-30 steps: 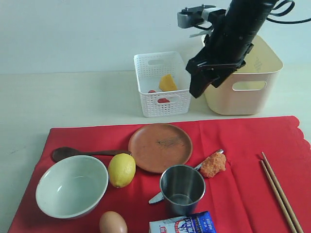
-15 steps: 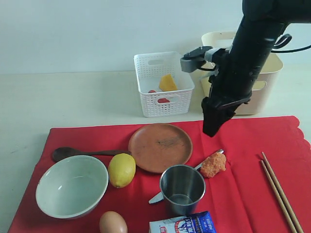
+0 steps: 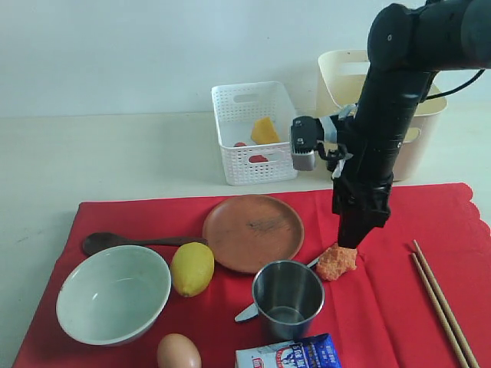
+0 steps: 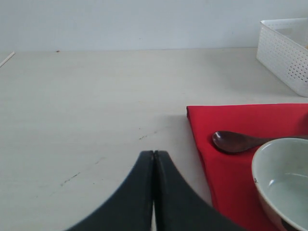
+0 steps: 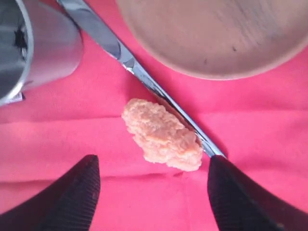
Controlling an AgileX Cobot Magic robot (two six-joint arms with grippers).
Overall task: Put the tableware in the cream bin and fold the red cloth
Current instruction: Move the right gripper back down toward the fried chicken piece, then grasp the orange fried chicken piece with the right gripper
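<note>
1. The right claw (image 3: 350, 239) hung just over an orange crumbly lump (image 3: 336, 261), its jaws wide apart and holding nothing.
2. The left claw (image 4: 154, 156) was pressed fully closed on nothing, over bare tabletop (image 4: 86, 96) beside the cloth's edge.
3. The red cloth (image 3: 414, 307) lay spread flat on the tabletop with all the tableware on it.
4. The bowl (image 3: 113, 293) sat at the cloth's near left, with the dark wooden spoon (image 3: 115, 242) just behind it.
5. The terracotta plate (image 3: 253, 232) lay mid-cloth, and the steel cup (image 3: 288, 295) stood upright in front of it.
6. The metal knife (image 5: 144, 79) ran slantwise past the cup's base and touched the lump.
7. The wooden chopsticks (image 3: 441, 303) lay together at the right.
8. The cream bin (image 3: 414, 153) stood behind the cloth, partly hidden by the right arm, beside a white lattice basket (image 3: 257, 165).
</note>
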